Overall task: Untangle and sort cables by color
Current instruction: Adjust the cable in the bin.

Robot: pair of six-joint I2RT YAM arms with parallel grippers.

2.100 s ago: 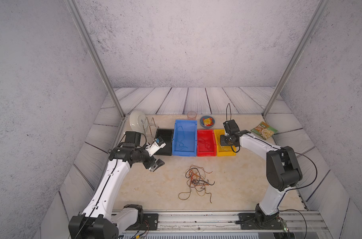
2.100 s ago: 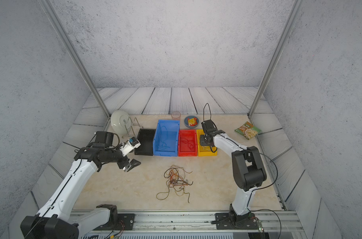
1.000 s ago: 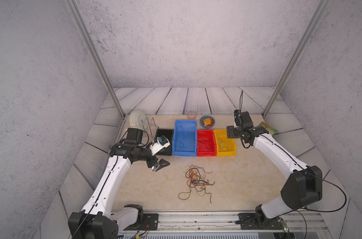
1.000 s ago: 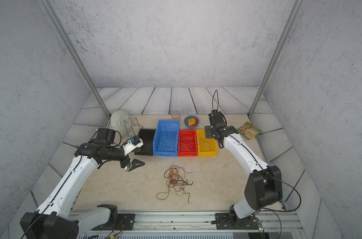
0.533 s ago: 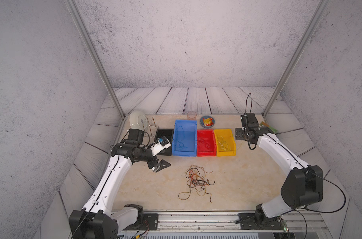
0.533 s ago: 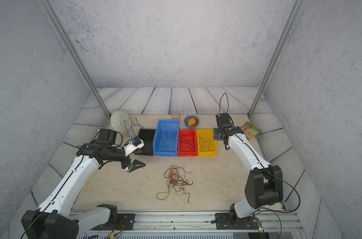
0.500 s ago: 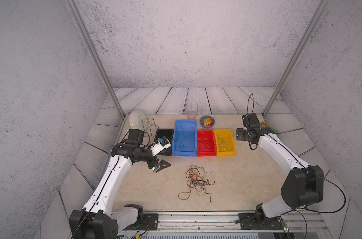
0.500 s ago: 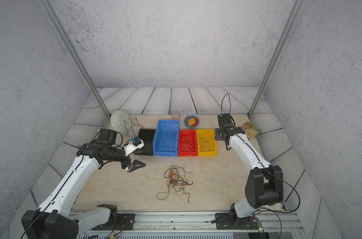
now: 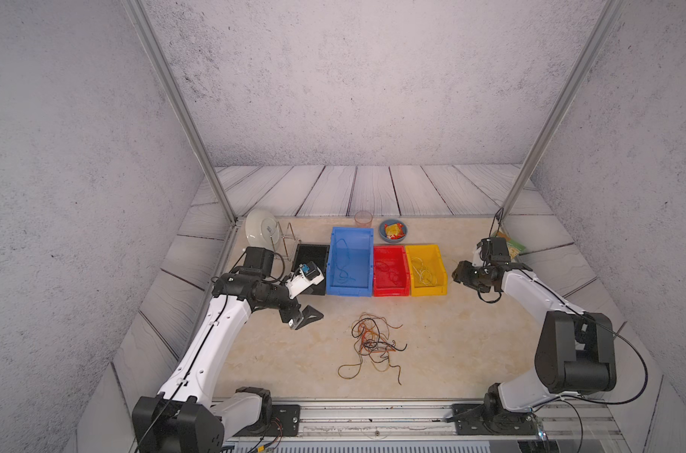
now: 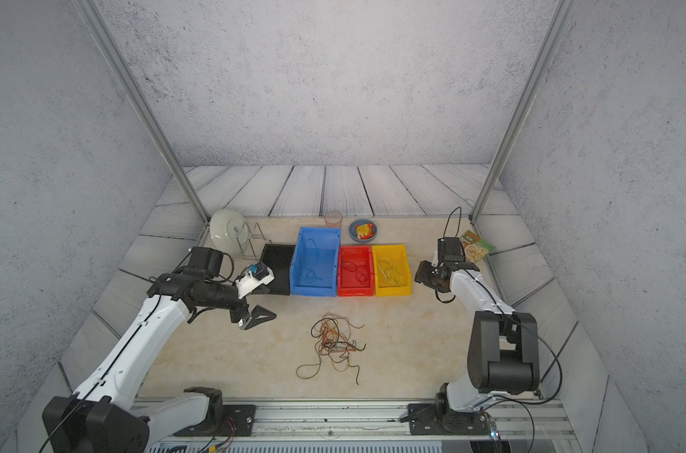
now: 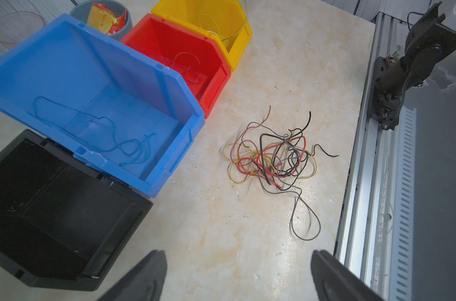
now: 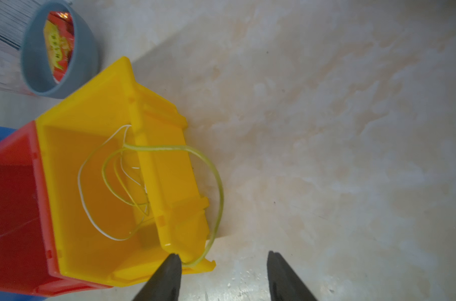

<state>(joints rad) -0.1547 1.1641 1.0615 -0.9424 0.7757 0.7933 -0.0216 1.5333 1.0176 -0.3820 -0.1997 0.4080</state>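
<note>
A tangle of yellow, red, black and grey-brown cables (image 9: 372, 341) (image 10: 335, 341) (image 11: 273, 159) lies on the table in front of a row of bins: black (image 9: 312, 249), blue (image 9: 349, 292), red (image 9: 390, 292) and yellow (image 9: 427, 291). A blue cable (image 11: 104, 135) lies in the blue bin. Yellow cables (image 12: 112, 182) sit in the yellow bin, and one loop (image 12: 217, 182) hangs over its outer wall. My left gripper (image 9: 305, 314) (image 11: 237, 256) hovers open, left of the tangle. My right gripper (image 9: 460, 274) (image 12: 223, 258) is open and empty just right of the yellow bin.
At the back stand a white plate in a wire rack (image 9: 261, 231), a clear cup (image 9: 363, 219) and a grey bowl holding a snack packet (image 9: 393, 230). Another packet (image 9: 510, 245) lies at the far right. A metal rail (image 9: 372, 415) runs along the table's front edge.
My right gripper has drawn back from over the yellow bin to its right side, its jaws narrowing somewhat. My left gripper has edged slightly toward the tangle.
</note>
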